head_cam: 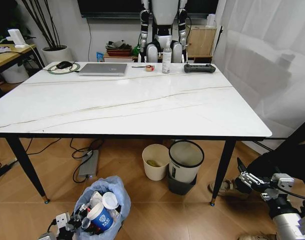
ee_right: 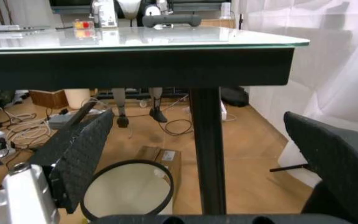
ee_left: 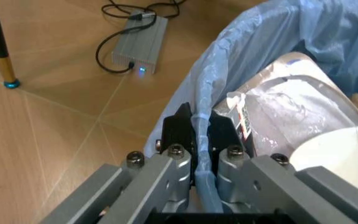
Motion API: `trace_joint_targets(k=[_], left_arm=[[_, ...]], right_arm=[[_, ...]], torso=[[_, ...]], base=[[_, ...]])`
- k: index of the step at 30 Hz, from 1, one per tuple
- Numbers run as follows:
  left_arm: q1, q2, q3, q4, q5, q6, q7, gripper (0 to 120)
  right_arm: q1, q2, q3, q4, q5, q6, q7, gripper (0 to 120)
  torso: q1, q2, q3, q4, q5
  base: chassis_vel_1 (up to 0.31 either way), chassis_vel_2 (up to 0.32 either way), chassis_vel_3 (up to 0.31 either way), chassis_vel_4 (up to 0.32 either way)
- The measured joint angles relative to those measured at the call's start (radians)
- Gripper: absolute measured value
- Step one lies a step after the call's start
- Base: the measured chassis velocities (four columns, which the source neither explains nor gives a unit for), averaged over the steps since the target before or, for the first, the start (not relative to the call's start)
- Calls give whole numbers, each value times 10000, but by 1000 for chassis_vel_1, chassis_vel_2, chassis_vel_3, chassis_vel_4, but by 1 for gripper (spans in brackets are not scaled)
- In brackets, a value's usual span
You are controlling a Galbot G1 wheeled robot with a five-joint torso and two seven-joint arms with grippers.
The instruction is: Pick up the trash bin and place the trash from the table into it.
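The trash bin (head_cam: 106, 192), lined with a puffy light-blue bag, stands on the floor in front of the table (head_cam: 142, 107), near its left side. Trash fills it: a blue paper cup (head_cam: 100, 216), white lids and a clear wrapped packet (ee_left: 291, 109). My left gripper (head_cam: 71, 221) is at the bin's left rim. In the left wrist view my left gripper (ee_left: 201, 133) is shut on the blue bag's edge (ee_left: 207, 79). My right gripper (head_cam: 242, 176) hangs open, low beside the table's front right leg (head_cam: 222, 172), with nothing between its fingers (ee_right: 79, 154).
On the tabletop's far edge are a silver laptop (head_cam: 103, 69), a mouse (head_cam: 64, 64), a clear spray bottle (head_cam: 166, 60), a black bar-shaped device (head_cam: 199, 68) and a small item (head_cam: 149, 68). Under the table stand a cream bin (head_cam: 155, 161) and a grey bin (head_cam: 185, 165). A power brick (ee_left: 140, 43) and cables lie on the floor.
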State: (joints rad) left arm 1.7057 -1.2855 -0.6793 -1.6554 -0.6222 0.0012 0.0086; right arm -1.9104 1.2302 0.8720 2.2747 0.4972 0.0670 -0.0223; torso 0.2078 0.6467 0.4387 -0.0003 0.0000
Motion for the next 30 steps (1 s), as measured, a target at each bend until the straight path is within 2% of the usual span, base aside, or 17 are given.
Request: trace_joint_targets(k=[13,30], left_arm=[[-802,-63,35,1145,8,-241,236,0],[-1447,-253,115,2066,6,-343,368,0]], right_arm=[[0,0,0,0,0,0,0,100],[0,0,0,0,0,0,0,100]], torso=[[-226,-580,-352,1,-1],[-484,-1250,-767,1,1]], base=[[0,0,0,0],[0,0,0,0]])
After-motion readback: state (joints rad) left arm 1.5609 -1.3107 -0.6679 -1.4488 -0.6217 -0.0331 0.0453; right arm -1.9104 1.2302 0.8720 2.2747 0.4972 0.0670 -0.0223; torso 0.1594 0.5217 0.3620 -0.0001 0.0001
